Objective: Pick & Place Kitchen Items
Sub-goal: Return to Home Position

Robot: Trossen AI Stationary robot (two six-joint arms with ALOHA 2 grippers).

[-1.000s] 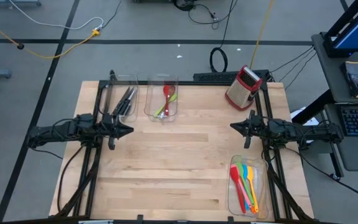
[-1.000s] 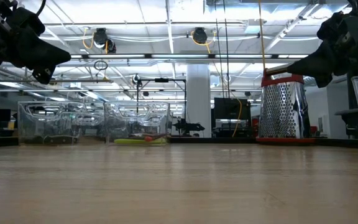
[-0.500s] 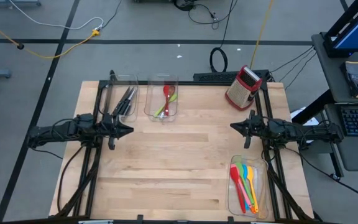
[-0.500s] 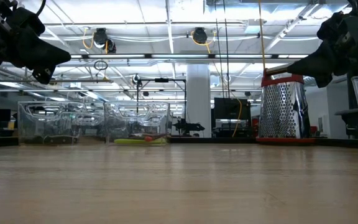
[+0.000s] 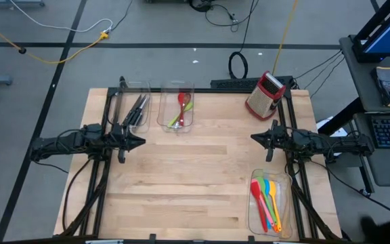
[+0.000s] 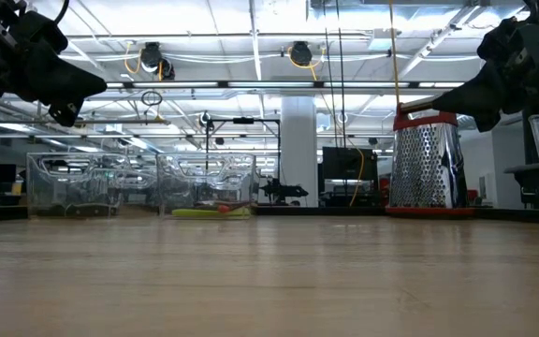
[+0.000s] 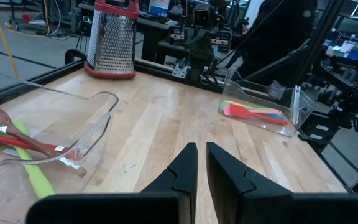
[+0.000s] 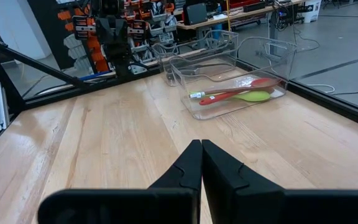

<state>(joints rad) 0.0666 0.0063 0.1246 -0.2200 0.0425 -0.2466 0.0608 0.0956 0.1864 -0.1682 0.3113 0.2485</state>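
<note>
The black-handled knives (image 5: 135, 110) lie in the far-left clear bin (image 5: 145, 88), long axis near-to-far, just beyond the left tool (image 5: 141, 141), whose fingers are held together. The right tool (image 5: 254, 137), likewise closed, hangs well apart, over the worktop's (image 5: 195, 169) right side.

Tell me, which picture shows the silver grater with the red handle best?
The low view. The grater stands whole, side-on, from red handle to red base. The high view sees it from above, at the far right corner of the table. The left wrist view cuts off its top. The right wrist view misses it.
</note>
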